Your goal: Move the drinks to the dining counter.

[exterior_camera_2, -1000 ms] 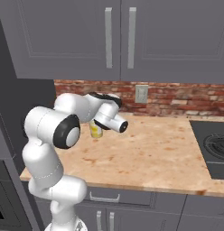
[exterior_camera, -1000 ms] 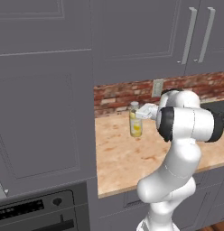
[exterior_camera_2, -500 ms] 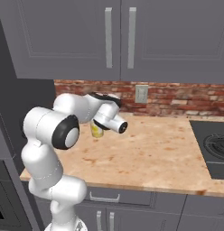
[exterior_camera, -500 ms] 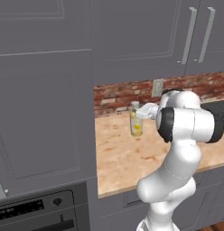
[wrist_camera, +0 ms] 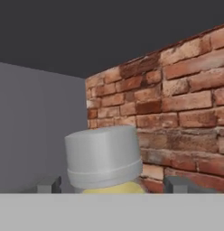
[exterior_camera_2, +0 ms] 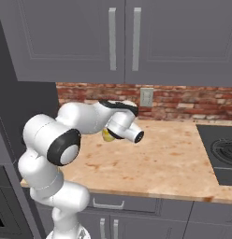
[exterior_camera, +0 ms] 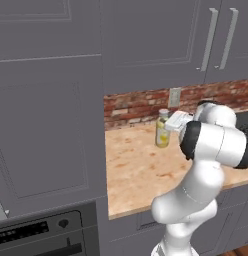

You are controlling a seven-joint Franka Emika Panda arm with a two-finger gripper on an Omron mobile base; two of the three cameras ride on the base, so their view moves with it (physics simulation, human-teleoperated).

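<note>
Hand view puts the yellow bottle (wrist_camera: 105,162) upright, straight ahead between the claw (wrist_camera: 113,185) tips, which stand apart either side of its neck; it is held just above the bench (exterior_camera: 141,170) near the brick wall (wrist_camera: 177,113).

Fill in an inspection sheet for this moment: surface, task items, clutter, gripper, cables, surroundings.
Surface: wood counter, mottled top, against a brick backsplash.
Task items: yellow bottle with a pale cap held upright near the backsplash; other drinks and the dining counter: nothing seen.
Clutter: nothing seen.
Gripper: gripper closed, one fingertip on each side of the bottle just below the cap, holding it.
Cables: nothing seen.
Surroundings: grey wall cabinets above, wall outlet, cooktop on the counter's right, oven lower left, tall grey cabinet beside the counter.
</note>
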